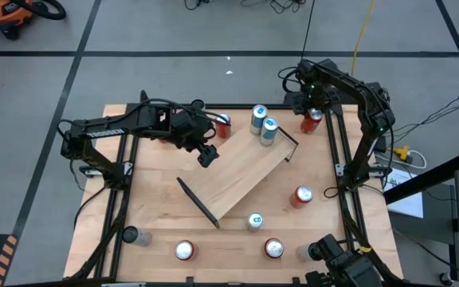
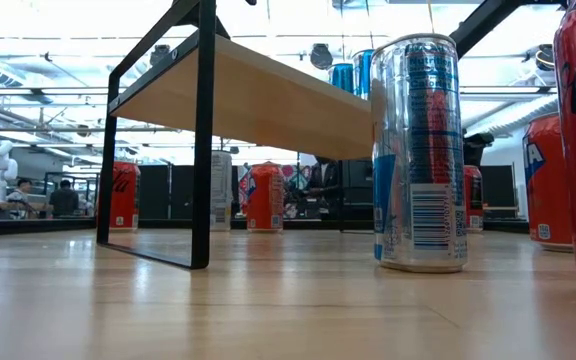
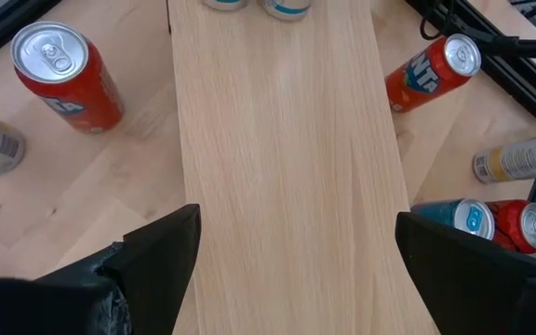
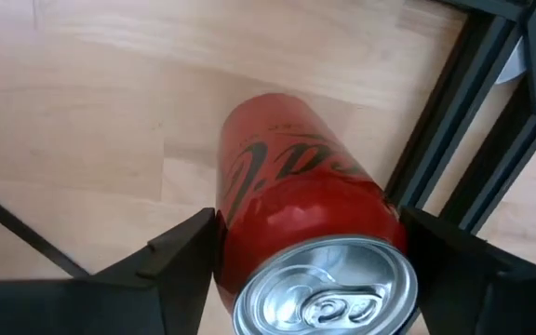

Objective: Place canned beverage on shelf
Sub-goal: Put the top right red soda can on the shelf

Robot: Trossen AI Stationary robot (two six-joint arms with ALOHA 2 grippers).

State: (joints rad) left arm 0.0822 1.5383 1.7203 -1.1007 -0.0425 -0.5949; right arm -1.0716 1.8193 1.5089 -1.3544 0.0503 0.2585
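The shelf (image 1: 241,179), a smooth pale-wood board on thin black metal brackets, stands askew across the middle of the desk (image 1: 150,211), whose top is a planked, warmer wood. Two slim blue-and-silver cans (image 1: 264,125) stand upright on the shelf's end nearest the far edge. At the far right corner, the right gripper (image 4: 310,270) reaches down around a glossy red can (image 4: 301,214) with a bright aluminium lid, its dark fingers on either side of it; whether they press it I cannot tell. The left gripper (image 3: 296,251) hovers over the shelf's near-left half, fingers spread wide, holding nothing.
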